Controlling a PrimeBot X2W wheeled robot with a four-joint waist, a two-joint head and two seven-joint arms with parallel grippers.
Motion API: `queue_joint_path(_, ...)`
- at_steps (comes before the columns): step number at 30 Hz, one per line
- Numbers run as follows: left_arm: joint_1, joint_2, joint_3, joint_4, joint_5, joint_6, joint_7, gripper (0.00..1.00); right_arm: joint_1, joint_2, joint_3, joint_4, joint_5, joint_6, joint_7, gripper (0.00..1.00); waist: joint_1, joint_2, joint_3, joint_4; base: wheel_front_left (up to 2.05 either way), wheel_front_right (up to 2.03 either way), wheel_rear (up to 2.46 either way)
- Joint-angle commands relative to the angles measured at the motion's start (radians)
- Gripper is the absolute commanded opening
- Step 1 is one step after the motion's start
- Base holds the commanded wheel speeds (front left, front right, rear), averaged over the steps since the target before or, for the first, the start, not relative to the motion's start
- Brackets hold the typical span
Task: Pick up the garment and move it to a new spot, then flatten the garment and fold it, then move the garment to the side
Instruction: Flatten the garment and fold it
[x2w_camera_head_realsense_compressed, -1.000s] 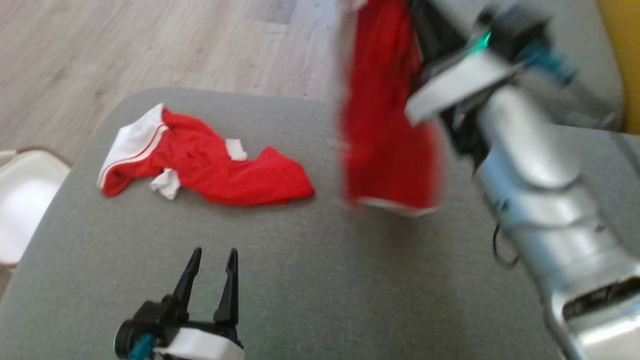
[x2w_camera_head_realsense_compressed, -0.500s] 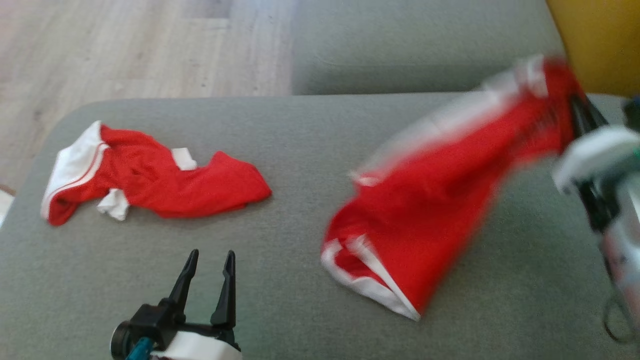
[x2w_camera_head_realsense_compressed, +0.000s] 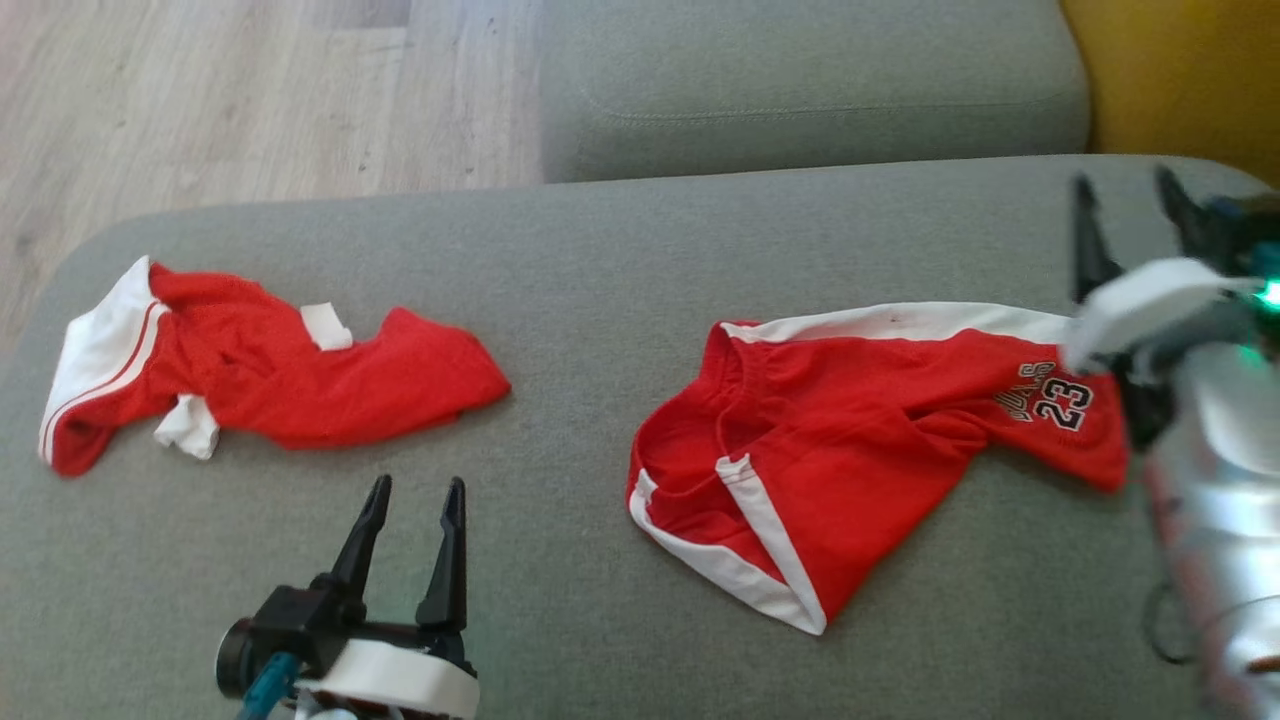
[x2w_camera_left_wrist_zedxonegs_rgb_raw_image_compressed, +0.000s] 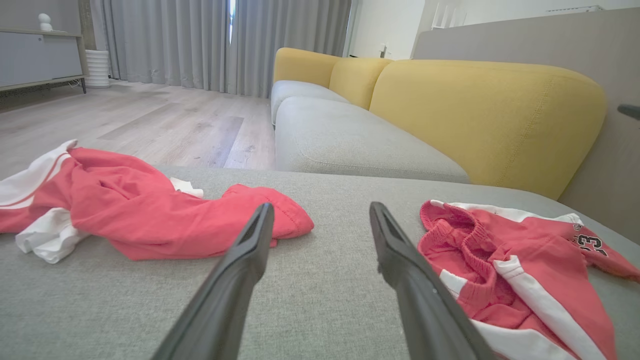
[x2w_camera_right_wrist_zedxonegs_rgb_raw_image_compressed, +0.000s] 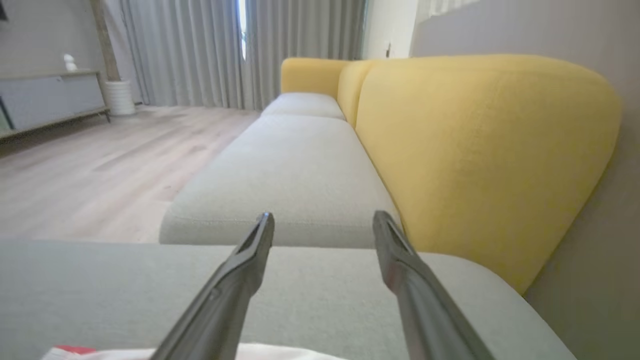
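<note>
Well, the red shorts lay on the right half of the grey cushion, rumpled rather than spread flat. A white side stripe ran along their far edge, and the number 23 showed on the end nearest the right pincer. That pincer stood with its two dark fingers wide apart, tips pointing away past the end of the shorts, and it gripped nothing. From its own wrist camera the gap between the fingers showed bare cushion, with a sliver of white and red cloth at the bottom edge. Over on the left, the left pincer hovered low over the near side of the cushion, fingers likewise spread and empty. Beyond it a crumpled red garment lay well apart from the shorts, near the cushion's left end.
</note>
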Motion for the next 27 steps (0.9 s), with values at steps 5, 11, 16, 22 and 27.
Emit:
queue_joint_path(5,-0.029,-0.005,0.048,-0.043,0.006,0.001,-0.01,1.0,0.113,0.117,0.052,-0.283,-0.017,-0.001,-0.019,1.0,-0.0001,0.0,-0.023,-0.039,0.0,0.0,0.0)
queue_joint_path(11,-0.028,-0.013,0.056,-0.05,0.01,0.001,-0.01,1.0,0.379,0.174,0.058,-0.592,0.006,-0.001,-0.019,1.0,-0.0001,0.0,-0.043,-0.057,0.0,0.0,0.0)
queue_joint_path(16,-0.024,-0.018,0.057,-0.049,0.016,-0.001,-0.01,1.0,0.559,0.177,0.123,-0.736,0.208,-0.001,-0.019,1.0,-0.0001,0.0,-0.049,-0.055,0.0,0.0,0.0)
queue_joint_path(22,-0.018,-0.022,0.057,-0.045,0.023,-0.004,-0.01,1.0,0.637,0.177,0.196,-0.788,0.291,-0.001,-0.019,1.0,-0.0001,0.0,-0.052,-0.048,0.0,0.0,0.0)
queue_joint_path(27,-0.018,-0.023,0.054,-0.038,0.029,-0.008,-0.01,1.0,0.648,0.178,0.188,-0.798,0.224,-0.001,-0.019,1.0,-0.0001,0.0,-0.053,-0.034,0.0,0.0,0.0)
